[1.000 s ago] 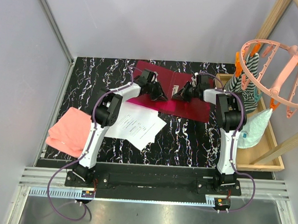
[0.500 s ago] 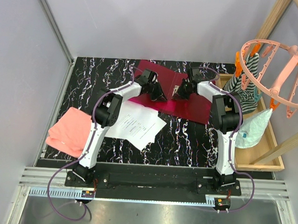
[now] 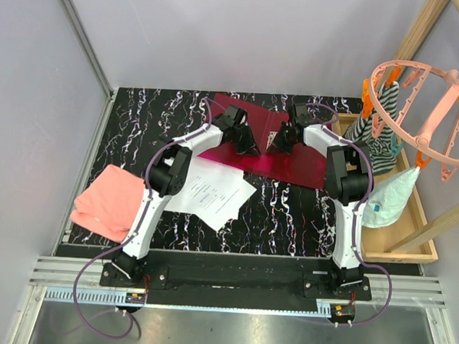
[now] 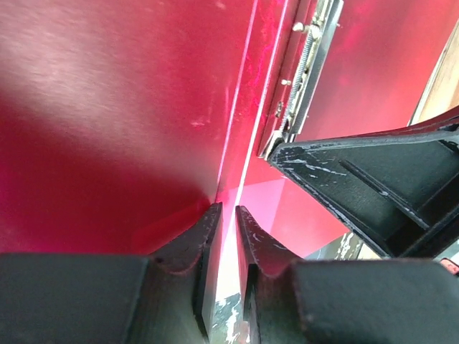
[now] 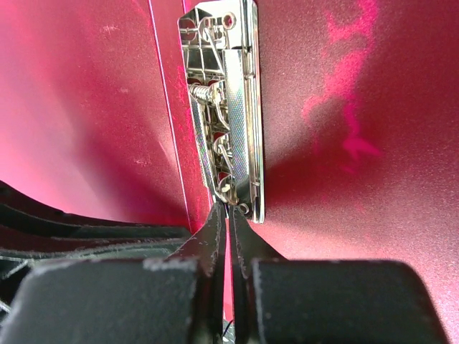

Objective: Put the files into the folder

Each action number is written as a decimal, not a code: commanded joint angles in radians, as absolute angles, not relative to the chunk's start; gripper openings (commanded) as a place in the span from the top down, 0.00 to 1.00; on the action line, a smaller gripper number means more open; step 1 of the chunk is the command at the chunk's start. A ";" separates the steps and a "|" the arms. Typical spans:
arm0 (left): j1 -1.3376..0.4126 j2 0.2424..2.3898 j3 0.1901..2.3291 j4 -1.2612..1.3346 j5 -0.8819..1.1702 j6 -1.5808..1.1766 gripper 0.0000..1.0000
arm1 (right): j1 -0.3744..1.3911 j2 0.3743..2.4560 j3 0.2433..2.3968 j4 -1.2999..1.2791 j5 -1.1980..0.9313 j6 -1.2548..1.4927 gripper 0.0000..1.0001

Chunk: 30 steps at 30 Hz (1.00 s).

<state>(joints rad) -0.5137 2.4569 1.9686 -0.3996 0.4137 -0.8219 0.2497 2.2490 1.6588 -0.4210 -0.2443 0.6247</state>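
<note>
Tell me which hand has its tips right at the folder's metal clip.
The right hand: its tips meet the end of the metal clip in the folder. The left hand sits at the crease, beside the clip.

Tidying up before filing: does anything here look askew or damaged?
The files lie fanned out and skewed to the table's edges, just in front of the open folder. Inside the folder, pale pink scuffs mark the cover to the left of the metal clip. Nothing looks spilled.
</note>
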 commanded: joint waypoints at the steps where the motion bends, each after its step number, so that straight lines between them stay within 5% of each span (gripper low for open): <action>1: -0.532 2.453 1.965 -0.377 0.367 -0.819 0.79 | 0.255 2.304 1.594 -0.592 -0.083 0.577 1.00; 2: -0.532 2.471 1.967 -0.380 0.367 -0.848 0.80 | 0.253 2.306 1.597 -0.592 -0.086 0.577 1.00; 4: -0.529 2.485 1.960 -0.447 0.344 -0.877 1.00 | 0.252 2.304 1.595 -0.594 -0.089 0.571 1.00; 9: -0.494 2.390 1.777 -0.365 0.269 -0.977 1.00 | 0.229 2.287 1.585 -0.597 -0.078 0.548 1.00; 30: -0.476 2.408 1.833 -0.408 0.268 -0.899 0.98 | 0.178 2.200 1.563 -0.483 -0.259 0.442 1.00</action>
<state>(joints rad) -0.5026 2.3909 1.8301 -0.3210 0.3592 -0.9825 0.1875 2.2150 1.6218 -0.4454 -0.2581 0.5171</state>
